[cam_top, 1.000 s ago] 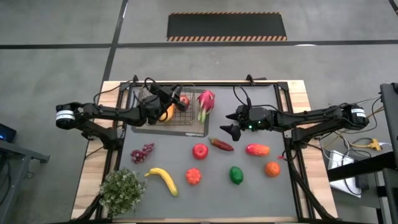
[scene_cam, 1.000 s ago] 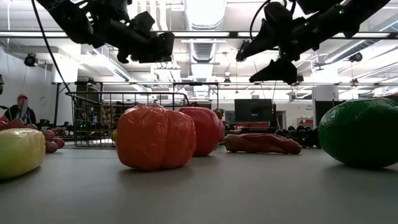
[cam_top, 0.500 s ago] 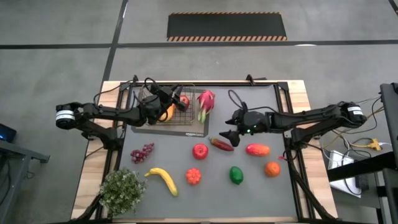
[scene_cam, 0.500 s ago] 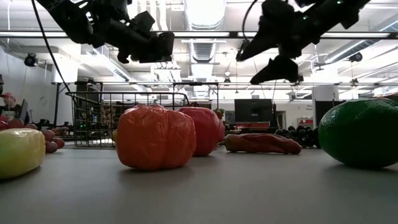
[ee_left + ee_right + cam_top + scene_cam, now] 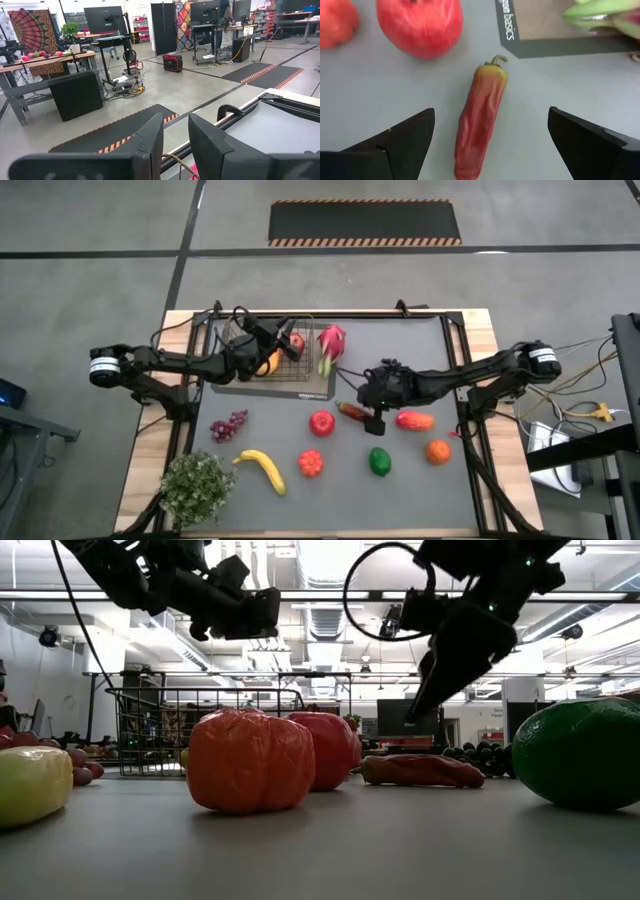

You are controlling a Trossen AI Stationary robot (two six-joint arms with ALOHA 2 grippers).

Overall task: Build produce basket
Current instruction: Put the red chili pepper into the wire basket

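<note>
The right gripper (image 5: pixel 371 412) is hanging with its fingers (image 5: pixel 395 145) spread wide and empty, pointing down at a long red chili pepper (image 5: pixel 356 412) that is lying near the middle of the table (image 5: pixel 420 480); in the right wrist view the pepper (image 5: pixel 479 127) is sitting between the two fingertips without either one touching it, beside a red apple (image 5: pixel 420 25) and the corner of a flat dark mat (image 5: pixel 555 30). The left gripper (image 5: pixel 283 338) is waiting above the basket (image 5: pixel 262 352), which is standing on the mat (image 5: pixel 300 388) toward the table's far edge, left of centre; its fingers (image 5: pixel 150 145) are drawn close together with only a narrow gap, and nothing is showing between them. Inside the basket an orange fruit (image 5: pixel 268 362) and a red one (image 5: pixel 296 341) are lying, and a pink dragon fruit (image 5: pixel 329 346) is resting on the mat just beside the basket's right side. The other produce is spreading over the near half of the table: purple grapes (image 5: pixel 228 425) and a yellow banana (image 5: pixel 262 468) toward the left edge, a red-orange pepper (image 5: pixel 311 463) and a green fruit (image 5: pixel 380 461) near the front, a mango (image 5: pixel 414 420) and an orange (image 5: pixel 437 450) toward the right edge. A leafy potted plant (image 5: pixel 195 485) is standing at the near left corner
</note>
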